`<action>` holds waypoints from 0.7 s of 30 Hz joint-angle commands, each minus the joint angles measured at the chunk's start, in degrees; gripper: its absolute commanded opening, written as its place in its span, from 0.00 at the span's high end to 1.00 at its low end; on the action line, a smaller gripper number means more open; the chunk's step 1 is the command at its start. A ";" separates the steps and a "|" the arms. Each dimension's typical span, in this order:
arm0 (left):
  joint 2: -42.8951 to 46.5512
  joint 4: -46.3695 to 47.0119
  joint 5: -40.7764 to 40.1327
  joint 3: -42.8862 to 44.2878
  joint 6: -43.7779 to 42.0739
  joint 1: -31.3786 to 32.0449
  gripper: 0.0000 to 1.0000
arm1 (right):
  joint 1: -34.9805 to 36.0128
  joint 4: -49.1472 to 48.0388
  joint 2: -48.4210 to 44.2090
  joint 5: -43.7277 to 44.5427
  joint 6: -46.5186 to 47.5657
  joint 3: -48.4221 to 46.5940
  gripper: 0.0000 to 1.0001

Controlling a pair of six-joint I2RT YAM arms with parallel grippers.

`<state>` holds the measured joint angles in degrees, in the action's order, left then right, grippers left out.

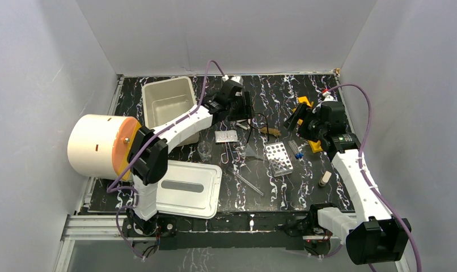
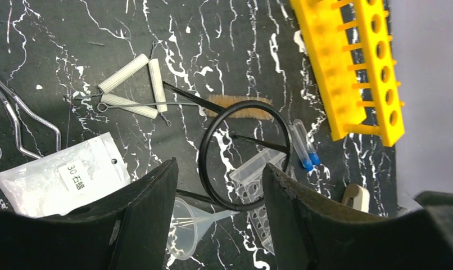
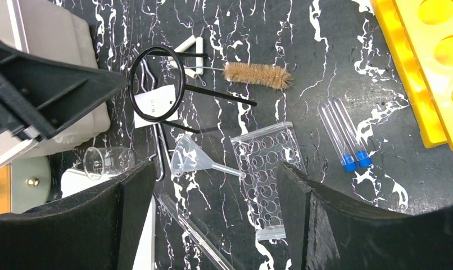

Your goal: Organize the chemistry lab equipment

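My left gripper hovers open over a black ring, with nothing between its fingers. Beneath it lie a clear funnel, the perforated rack and two blue-capped vials. Wire tongs lie at the left and the yellow holed rack at the upper right. My right gripper is open and empty above the perforated rack, the funnel and a glass rod. The beaker stands upright to the left. From above, the left gripper and right gripper face each other.
A white bin stands at the back left, its lid at the front left. The big cream cylinder lies at the left edge. A brush, a white packet, a clay triangle and a beige piece are scattered about.
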<state>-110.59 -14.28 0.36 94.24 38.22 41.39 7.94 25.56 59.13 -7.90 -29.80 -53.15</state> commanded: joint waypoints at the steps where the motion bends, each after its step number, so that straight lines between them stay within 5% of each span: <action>1: -2.28 -4.39 -1.88 4.22 -1.08 0.38 0.46 | -0.05 -2.71 -1.96 -0.88 1.03 0.53 0.14; 6: -5.67 -5.02 3.05 6.18 -0.34 0.36 0.57 | -0.06 -2.62 -2.50 -0.62 1.62 1.51 0.14; 16: -10.43 -7.47 4.54 14.74 -4.04 0.23 1.00 | 0.20 -0.61 -3.14 4.47 3.78 0.45 0.15; 21: -10.48 -8.44 5.48 19.09 -5.41 -0.45 1.00 | 0.54 -0.43 -3.19 5.59 4.31 0.00 0.15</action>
<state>-122.50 -21.63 4.40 108.25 34.96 41.43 8.05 25.74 57.36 -4.47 -26.87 -50.98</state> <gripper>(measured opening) 0.071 0.851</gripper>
